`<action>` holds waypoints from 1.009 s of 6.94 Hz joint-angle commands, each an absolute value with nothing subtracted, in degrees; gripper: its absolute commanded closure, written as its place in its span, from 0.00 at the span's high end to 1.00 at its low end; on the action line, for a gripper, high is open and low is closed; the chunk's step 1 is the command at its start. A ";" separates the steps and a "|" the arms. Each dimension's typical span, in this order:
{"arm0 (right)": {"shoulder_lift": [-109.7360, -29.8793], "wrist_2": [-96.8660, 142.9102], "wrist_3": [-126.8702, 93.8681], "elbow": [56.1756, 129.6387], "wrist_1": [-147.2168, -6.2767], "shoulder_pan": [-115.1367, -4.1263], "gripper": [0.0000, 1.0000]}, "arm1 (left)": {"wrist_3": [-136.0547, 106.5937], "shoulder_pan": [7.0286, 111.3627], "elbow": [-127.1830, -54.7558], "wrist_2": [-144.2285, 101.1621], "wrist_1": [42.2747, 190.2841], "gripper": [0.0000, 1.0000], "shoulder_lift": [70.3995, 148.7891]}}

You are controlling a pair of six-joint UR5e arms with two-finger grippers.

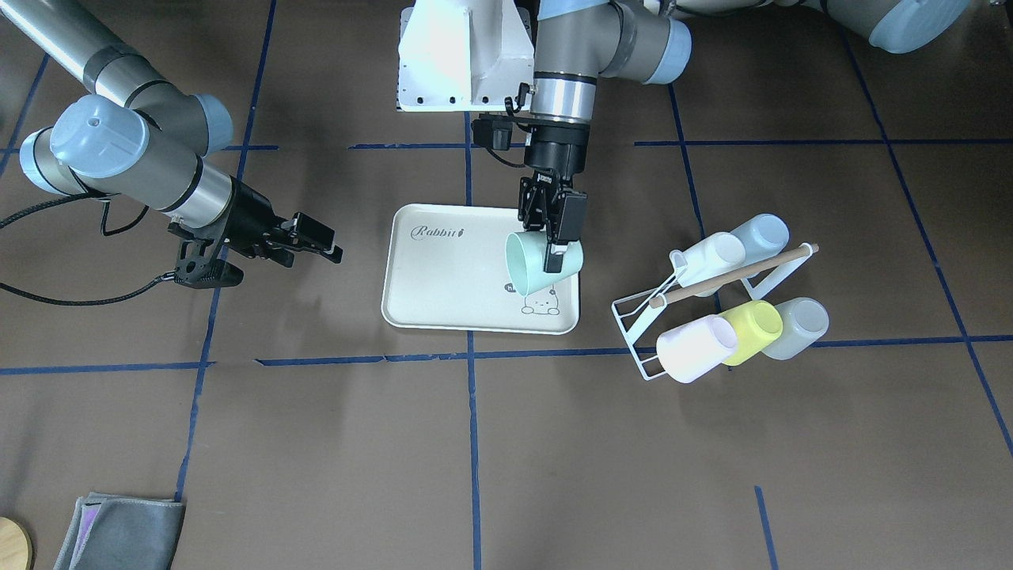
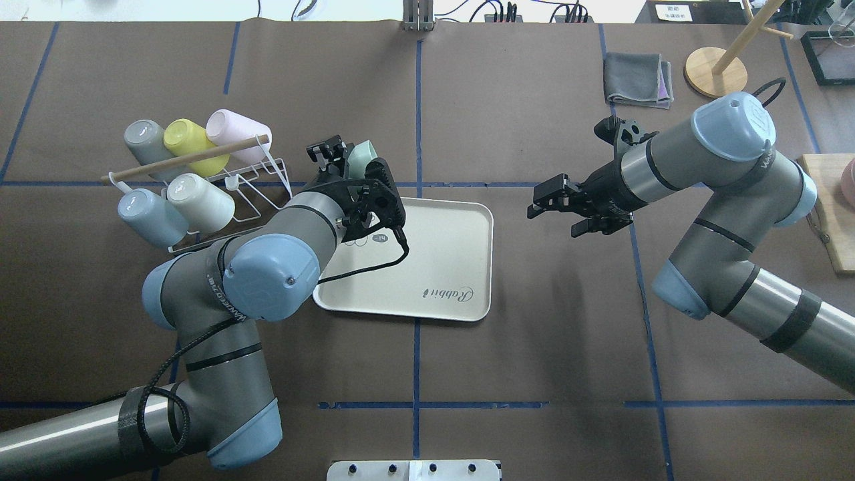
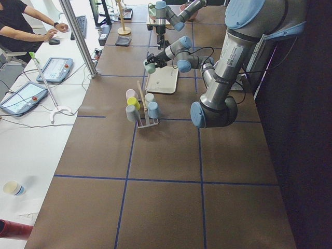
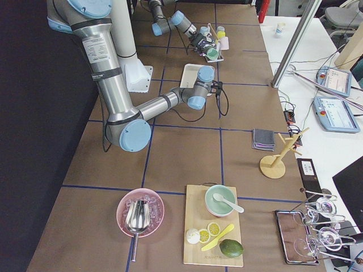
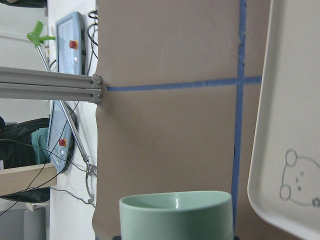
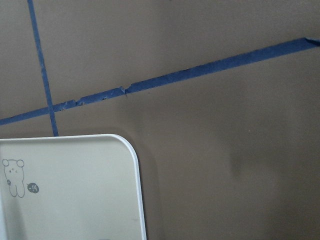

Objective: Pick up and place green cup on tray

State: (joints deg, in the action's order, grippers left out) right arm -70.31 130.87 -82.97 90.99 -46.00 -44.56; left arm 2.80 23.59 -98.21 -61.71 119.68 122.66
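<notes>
The pale mint-green cup (image 1: 534, 264) is held on its side in my left gripper (image 1: 552, 237), which is shut on it above the bunny-print corner of the cream tray (image 1: 443, 277). The cup's mouth faces along the tray. In the overhead view the cup (image 2: 361, 159) shows beyond the left gripper (image 2: 340, 164), near the tray's (image 2: 441, 260) far left corner. The left wrist view shows the cup's rim (image 5: 176, 212) at the bottom and the tray edge (image 5: 280, 130) at right. My right gripper (image 2: 558, 207) hovers open and empty to the right of the tray.
A white wire rack (image 2: 254, 184) with a wooden rod holds several cups left of the tray, among them a yellow-green cup (image 2: 190, 141) and a light blue cup (image 2: 141, 215). A folded grey cloth (image 2: 638, 80) and a wooden stand (image 2: 716, 67) lie at the far right.
</notes>
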 commanded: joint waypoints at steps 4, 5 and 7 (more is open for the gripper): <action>-70.31 130.78 -82.97 91.41 -45.88 -44.56 1.00 | -16.39 20.57 -80.44 -61.26 160.46 0.29 122.96; -70.31 130.87 -82.97 91.49 -45.88 -44.56 1.00 | -16.78 20.22 -80.16 -58.82 162.32 0.28 122.96; -70.14 130.87 -82.97 91.49 -45.88 -44.47 1.00 | -16.70 17.84 -78.68 -52.57 164.36 0.21 124.26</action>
